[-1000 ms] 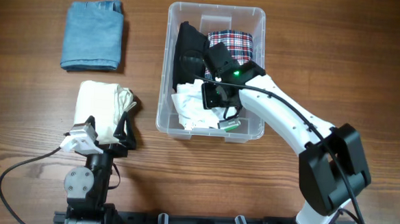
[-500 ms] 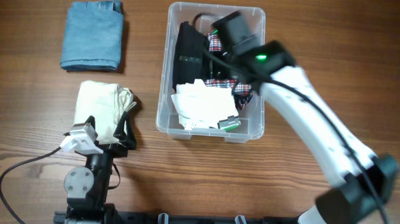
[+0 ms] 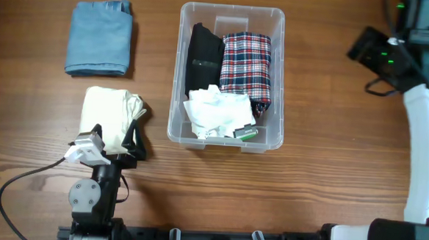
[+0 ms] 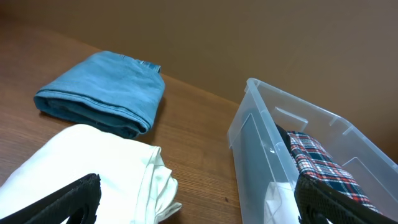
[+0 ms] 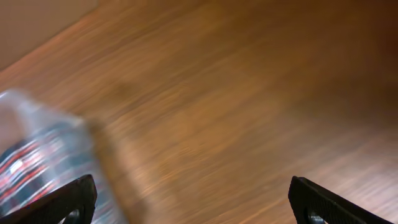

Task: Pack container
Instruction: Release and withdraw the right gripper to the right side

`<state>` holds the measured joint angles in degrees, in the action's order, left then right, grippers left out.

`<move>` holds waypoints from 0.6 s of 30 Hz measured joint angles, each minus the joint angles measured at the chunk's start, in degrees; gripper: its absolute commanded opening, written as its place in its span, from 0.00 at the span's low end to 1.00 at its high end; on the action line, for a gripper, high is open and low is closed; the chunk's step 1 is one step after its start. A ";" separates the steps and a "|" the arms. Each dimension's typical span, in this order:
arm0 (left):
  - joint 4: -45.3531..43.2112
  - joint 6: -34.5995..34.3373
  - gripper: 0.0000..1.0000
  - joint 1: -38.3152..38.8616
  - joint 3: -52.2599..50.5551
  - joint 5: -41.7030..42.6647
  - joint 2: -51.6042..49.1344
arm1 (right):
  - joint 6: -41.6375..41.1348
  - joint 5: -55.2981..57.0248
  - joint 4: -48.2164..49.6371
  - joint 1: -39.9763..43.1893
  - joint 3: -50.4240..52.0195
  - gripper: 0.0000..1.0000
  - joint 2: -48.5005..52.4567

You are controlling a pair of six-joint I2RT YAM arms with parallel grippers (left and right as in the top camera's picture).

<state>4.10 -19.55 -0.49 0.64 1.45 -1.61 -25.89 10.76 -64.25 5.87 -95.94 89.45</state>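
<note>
Pinching one layer of the cream cloth (image 3: 108, 113) beside the container (image 3: 233, 9) may unfold it; your left hand (image 4: 199, 200) and right hand (image 5: 196, 202) are released.

A brown wood-grain worktop (image 3: 299, 190) carries a folded blue denim garment (image 3: 99, 38) at the far left. Nearer, and apart from it, lies a folded cream cloth (image 3: 106, 113) with loosely bunched edges on its right side. Inside the container (image 3: 233, 9), a black folded garment (image 3: 201, 57) lies along the left, touching a red, white and navy plaid cloth (image 3: 247, 63) on its right. A crumpled white fabric piece (image 3: 215, 113) overlaps the near ends of both, with a small green item (image 3: 247, 134) at its right corner.
</note>
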 measured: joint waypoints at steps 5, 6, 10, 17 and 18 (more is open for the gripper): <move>0.00 0.00 1.00 0.00 0.00 0.00 0.00 | -1.14 0.04 1.14 9.53 3.34 1.00 1.55; 0.00 0.00 1.00 0.00 0.00 0.00 0.00 | -1.77 0.02 1.27 10.71 4.24 1.00 2.16; 0.00 0.00 1.00 0.00 0.00 0.00 0.00 | -3.23 0.02 1.27 12.63 7.13 1.00 3.63; 0.00 0.00 1.00 0.00 0.00 0.00 0.00 | -3.48 0.02 1.92 12.61 7.32 1.00 3.72; 0.00 0.00 1.00 0.00 0.00 0.00 0.00 | -3.48 0.02 1.95 12.61 7.32 1.00 3.72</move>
<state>4.10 -19.55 -0.49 0.64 1.45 -1.61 -29.36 10.79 -62.30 18.48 -88.62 93.17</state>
